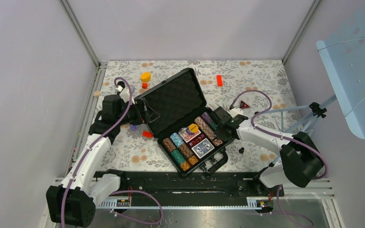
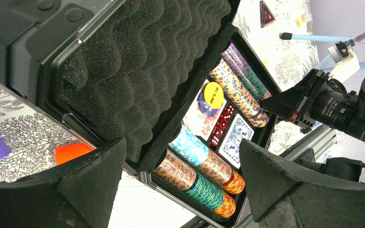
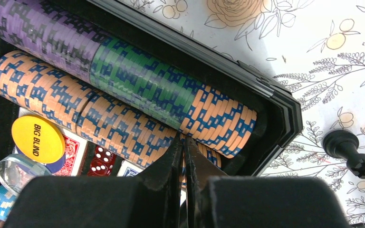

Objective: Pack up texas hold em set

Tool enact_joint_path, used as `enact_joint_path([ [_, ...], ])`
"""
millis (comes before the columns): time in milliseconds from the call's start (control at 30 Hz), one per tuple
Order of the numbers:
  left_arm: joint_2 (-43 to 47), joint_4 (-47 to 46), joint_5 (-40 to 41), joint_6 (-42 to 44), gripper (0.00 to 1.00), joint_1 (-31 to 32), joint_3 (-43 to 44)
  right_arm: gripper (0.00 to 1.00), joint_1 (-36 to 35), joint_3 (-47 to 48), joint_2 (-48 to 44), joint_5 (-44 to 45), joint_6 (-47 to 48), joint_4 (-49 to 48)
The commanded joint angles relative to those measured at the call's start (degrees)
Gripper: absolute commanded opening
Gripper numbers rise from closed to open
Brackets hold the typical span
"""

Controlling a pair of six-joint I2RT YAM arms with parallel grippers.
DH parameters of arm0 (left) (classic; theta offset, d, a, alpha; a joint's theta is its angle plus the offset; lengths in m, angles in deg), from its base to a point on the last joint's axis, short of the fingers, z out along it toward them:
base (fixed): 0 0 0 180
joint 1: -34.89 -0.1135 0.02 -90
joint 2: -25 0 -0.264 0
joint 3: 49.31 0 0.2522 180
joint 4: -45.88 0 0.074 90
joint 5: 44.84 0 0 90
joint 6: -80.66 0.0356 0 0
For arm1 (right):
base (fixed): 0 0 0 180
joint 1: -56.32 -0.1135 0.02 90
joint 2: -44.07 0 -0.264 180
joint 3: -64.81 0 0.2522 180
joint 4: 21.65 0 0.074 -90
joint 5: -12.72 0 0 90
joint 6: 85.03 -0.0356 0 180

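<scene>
The case point(image 1: 206, 166) is laid open near the middle of the table point(image 1: 266, 80), turned at a slant. Its lid point(image 1: 176, 100) is tipped back toward the far left. Bumpy black foam point(image 2: 142, 61) is seen inside the lid. The bottom half of the case is nearer the arms.

Rows of striped chips point(image 1: 186, 153) are packed in it on their edges. Orange, teal and green ones are on the near side. Purple, green and orange ones point(image 3: 123, 80) are along the far side. A pack of blue cards point(image 1: 203, 148) is set between the rows. Red dice point(image 3: 102, 159) are tucked just beside it. A yellow disc point(image 3: 38, 138) marked BIG BLIND is laid on top next to them.

The left gripper point(image 2: 180, 142) is held at the left edge of the lid. Its fingers point(image 2: 90, 190) are spread wide apart, and nothing is gripped. A red block point(image 2: 71, 153) is seen on the table just under that edge.

The right gripper point(image 3: 184, 154) is lowered into the far right end of the case, over the orange chips. Its fingers are pressed together. It cannot be told for sure whether the tips are touching the chips.

A black piece point(image 3: 351, 153) is left on the table just outside the case wall.
</scene>
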State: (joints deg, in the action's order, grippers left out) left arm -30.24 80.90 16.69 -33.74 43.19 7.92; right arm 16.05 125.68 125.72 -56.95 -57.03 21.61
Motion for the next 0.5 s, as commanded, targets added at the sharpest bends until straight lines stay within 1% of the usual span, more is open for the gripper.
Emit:
enact_joint_path([
  [0, -0.42, -1.60, 1.38, 1.02, 0.89, -0.39, 0.55, 0.09, -0.55, 1.17, 2.14, -6.64, 0.73, -2.37],
  [467, -0.54, -1.56, 1.27, 1.02, 0.89, -0.38, 0.57, 0.07, -0.57, 0.84, 1.31, -11.02, 1.63, -4.40],
])
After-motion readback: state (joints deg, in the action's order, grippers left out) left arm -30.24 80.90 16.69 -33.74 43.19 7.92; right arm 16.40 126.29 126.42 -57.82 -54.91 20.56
